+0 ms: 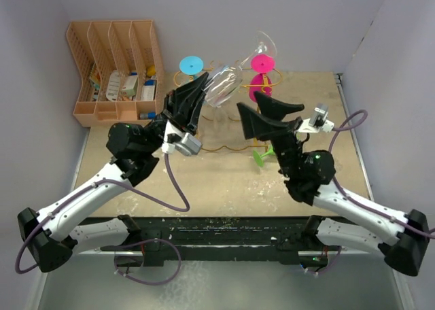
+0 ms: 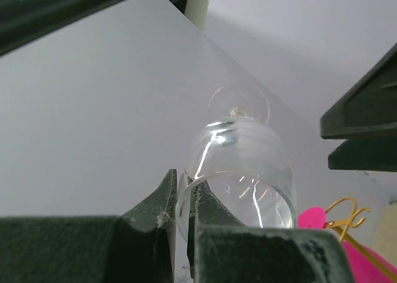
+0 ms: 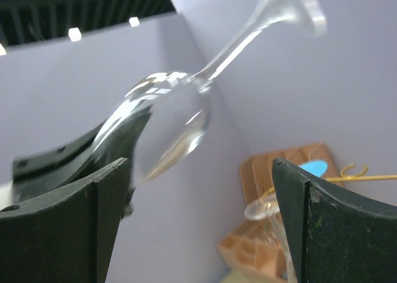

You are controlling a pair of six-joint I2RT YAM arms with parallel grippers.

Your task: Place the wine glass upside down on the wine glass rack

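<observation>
Both raised high: left hand point(image 1: 202, 85) pinches the wine glass point(image 1: 219, 87) rim, right hand point(image 1: 262, 113) spread wide.

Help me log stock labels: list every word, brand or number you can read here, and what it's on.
No text is readable.
The packets in the peach file organizer: printed, but too small and blurred to read.
The wine glass and wire rack: no markings visible.
</observation>
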